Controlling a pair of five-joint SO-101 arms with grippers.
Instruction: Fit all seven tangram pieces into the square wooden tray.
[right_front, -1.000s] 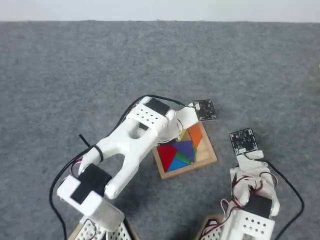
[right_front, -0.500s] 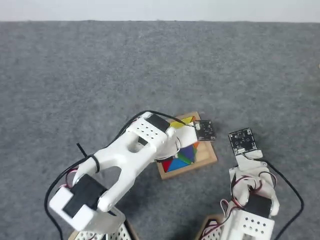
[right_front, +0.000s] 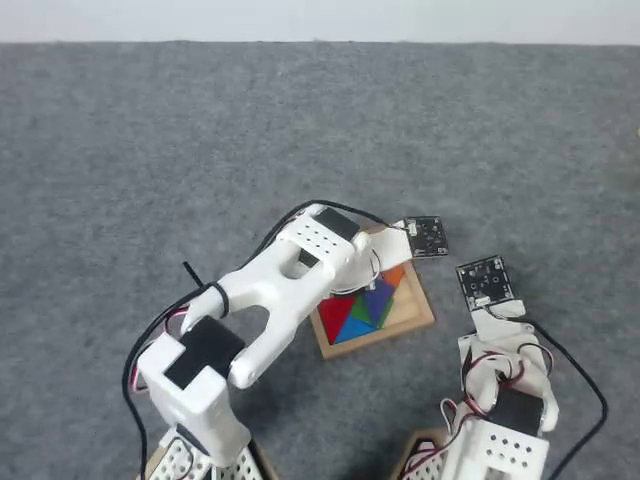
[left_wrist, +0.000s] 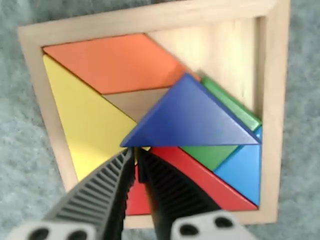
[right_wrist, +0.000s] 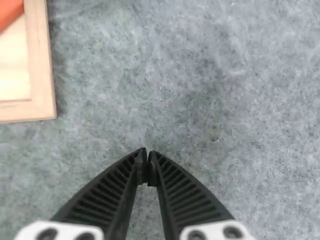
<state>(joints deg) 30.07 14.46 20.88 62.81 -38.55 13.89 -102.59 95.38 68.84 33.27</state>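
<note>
Indigo triangle (left_wrist: 192, 117) askew atop green piece (left_wrist: 231, 105)

One square wooden tray (left_wrist: 150, 22); six coloured tangram pieces showing: orange parallelogram (left_wrist: 110, 65), yellow triangle (left_wrist: 90, 125), dark blue triangle (left_wrist: 192, 117), green piece (left_wrist: 210, 155), light blue triangle (left_wrist: 245, 165), red triangle (left_wrist: 210, 185); two white arms (right_front: 290, 290) (right_front: 500, 400).

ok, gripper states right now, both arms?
Left gripper: shut, nothing held, tips at a corner of the blue triangle.
Right gripper: shut, empty, above the carpet.
</note>
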